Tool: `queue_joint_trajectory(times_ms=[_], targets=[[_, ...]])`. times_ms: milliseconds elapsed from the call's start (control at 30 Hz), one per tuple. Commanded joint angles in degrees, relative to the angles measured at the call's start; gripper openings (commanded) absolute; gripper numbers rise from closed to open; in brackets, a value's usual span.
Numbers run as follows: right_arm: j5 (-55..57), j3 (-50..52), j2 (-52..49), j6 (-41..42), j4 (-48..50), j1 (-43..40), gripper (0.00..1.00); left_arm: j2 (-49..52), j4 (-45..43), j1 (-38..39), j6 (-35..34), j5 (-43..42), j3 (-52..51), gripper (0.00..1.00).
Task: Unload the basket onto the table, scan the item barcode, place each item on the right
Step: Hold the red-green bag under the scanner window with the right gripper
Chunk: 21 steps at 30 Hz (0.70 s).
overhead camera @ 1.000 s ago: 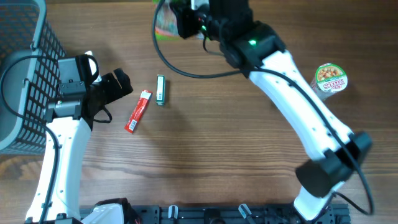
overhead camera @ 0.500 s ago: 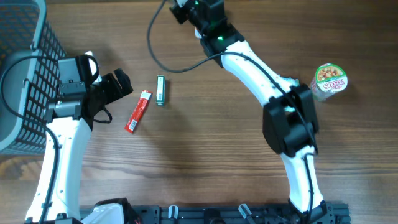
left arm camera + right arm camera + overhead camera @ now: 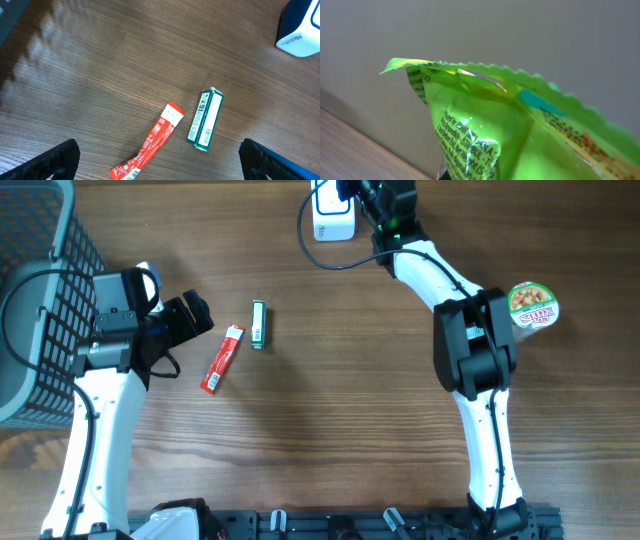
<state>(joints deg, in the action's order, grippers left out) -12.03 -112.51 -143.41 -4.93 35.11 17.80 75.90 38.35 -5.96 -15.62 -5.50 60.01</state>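
Pinches green snack bag [image 3: 485, 130] tight in closed right gripper [image 3: 362, 190], holds it up at far edge of table [image 3: 340, 440] just beside white scanner box [image 3: 333, 215], spreads left gripper [image 3: 193, 317] wide, near red packet [image 3: 222, 359] and green gum pack [image 3: 258, 324], noodle cup [image 3: 531, 305] far right.

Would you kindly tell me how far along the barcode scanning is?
Done: the right gripper is shut on a green packet. In hand: it hangs beside the white scanner; no scan confirmed. Left: red sachet and green box lie near the open left gripper.
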Motion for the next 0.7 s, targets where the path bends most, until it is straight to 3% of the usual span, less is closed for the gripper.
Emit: queue_joint_trajectory(times_ms=[0,300,667], targets=[[-3.45,-1.66,-1.51,0.85,3.39,1.14,0.04,-0.13,-0.15,0.09,0.13,-0.46,0.66,1.00],[-3.52,-1.68,-7.15,0.22,12.26,1.14,0.04,-0.13,-0.15,0.09,0.13,-0.46,0.66,1.00],[-12.59,-1.66,-7.30,-5.09,8.76,1.51,0.04,-0.13,-0.15,0.09,0.13,-0.46,0.66,1.00]])
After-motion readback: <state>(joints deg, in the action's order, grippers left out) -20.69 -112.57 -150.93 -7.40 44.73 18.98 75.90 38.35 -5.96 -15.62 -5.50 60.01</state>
